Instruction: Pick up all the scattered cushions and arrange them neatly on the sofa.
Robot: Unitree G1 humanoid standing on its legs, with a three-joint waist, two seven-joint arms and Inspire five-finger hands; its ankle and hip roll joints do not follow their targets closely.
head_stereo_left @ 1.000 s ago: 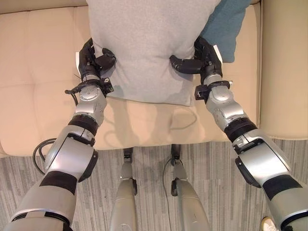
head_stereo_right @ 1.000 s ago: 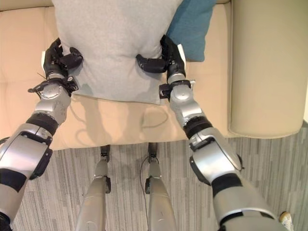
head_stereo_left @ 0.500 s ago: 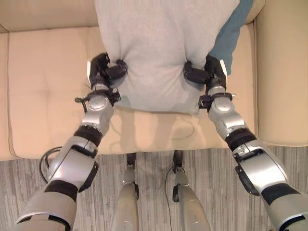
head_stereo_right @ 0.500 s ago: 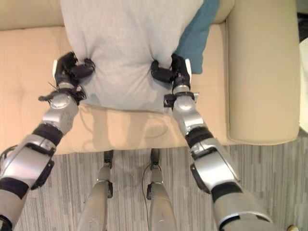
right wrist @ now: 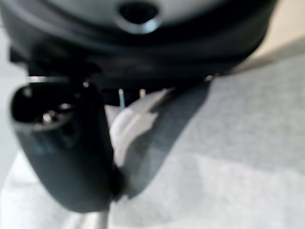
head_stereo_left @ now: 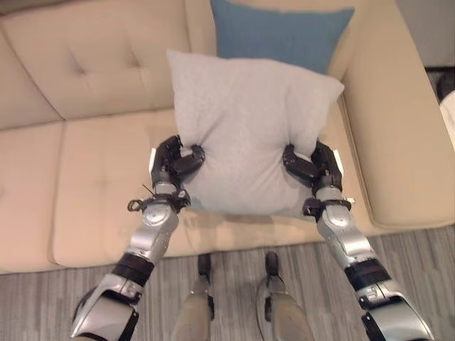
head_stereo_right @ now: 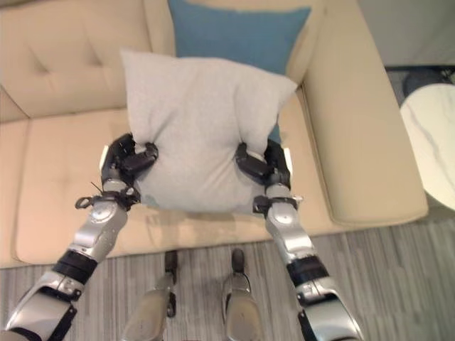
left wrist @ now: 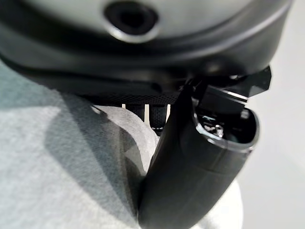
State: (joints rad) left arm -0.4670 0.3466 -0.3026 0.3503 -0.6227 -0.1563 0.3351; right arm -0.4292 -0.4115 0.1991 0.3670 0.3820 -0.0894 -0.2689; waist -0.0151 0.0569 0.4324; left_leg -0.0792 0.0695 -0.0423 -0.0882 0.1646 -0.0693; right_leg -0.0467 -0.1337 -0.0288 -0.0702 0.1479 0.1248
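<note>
Hands pinching grey cushion over sofa.
Left hand grips its 8 o'clock edge, right hand its 4 o'clock edge, fingers partly hidden behind fabric; blue cushion at 12 o'clock is half covered, its lower part unseen.
</note>
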